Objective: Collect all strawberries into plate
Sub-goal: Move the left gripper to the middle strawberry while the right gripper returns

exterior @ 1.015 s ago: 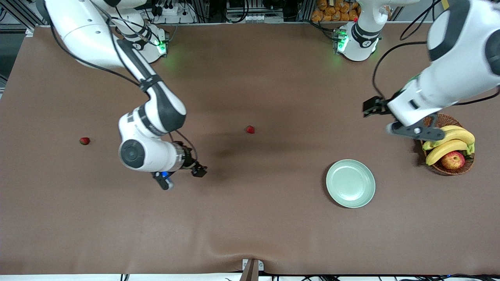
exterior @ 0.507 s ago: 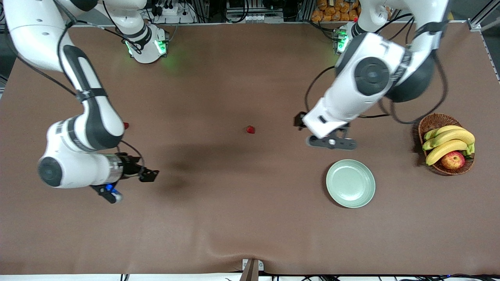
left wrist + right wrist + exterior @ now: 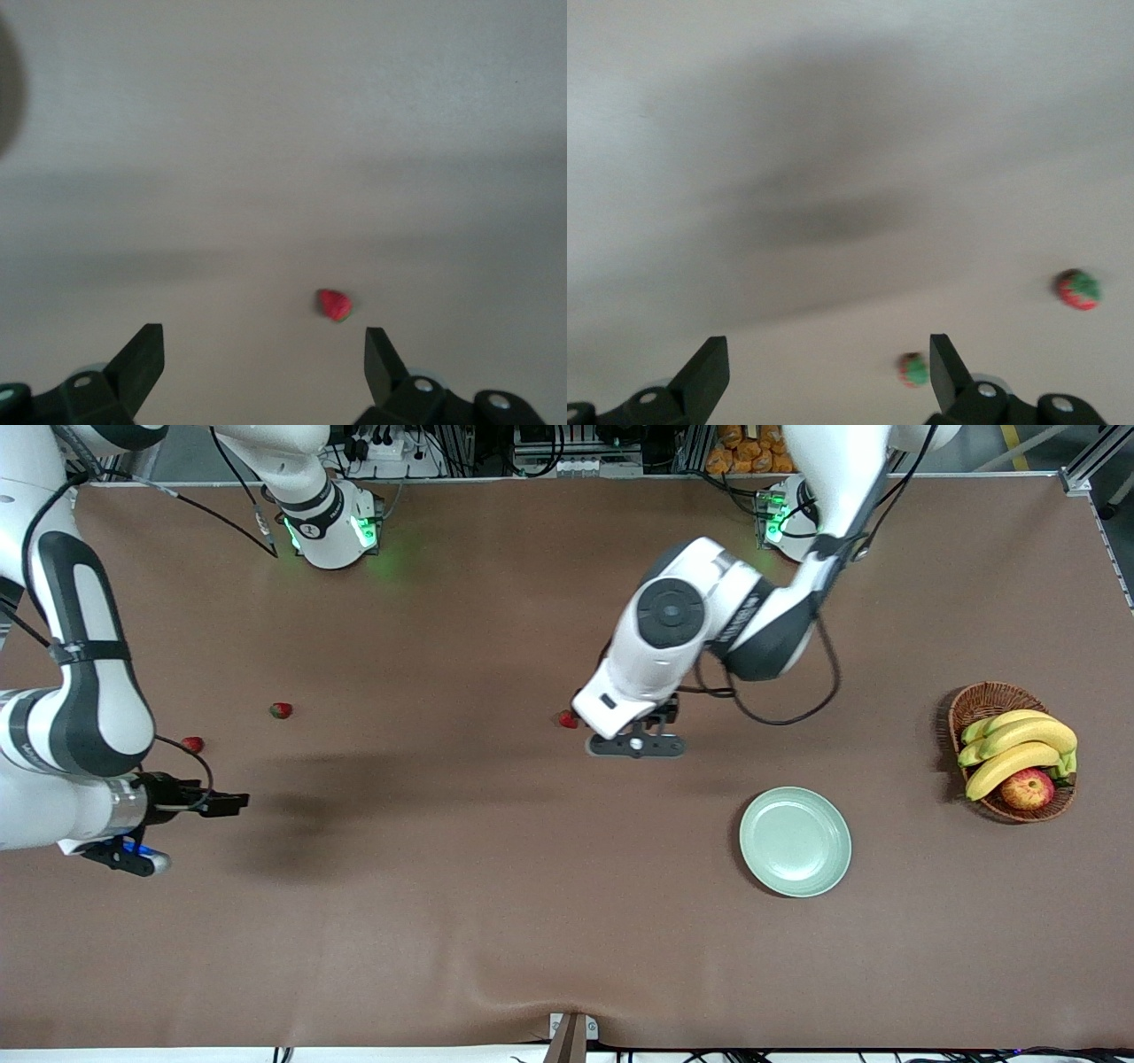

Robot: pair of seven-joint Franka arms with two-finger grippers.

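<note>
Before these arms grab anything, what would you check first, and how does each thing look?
1. Left gripper open, over the middle strawberry: ok.
2. Right gripper open, over the table near its end's two strawberries: ok.
3. All three berries lying free on the table: ok.
4. Plate bare, ready to receive: ok.
5. Any berry in the plate: not ok.

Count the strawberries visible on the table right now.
3, all on the table, none on the plate: one by the left gripper, two toward the right arm's end.
</note>
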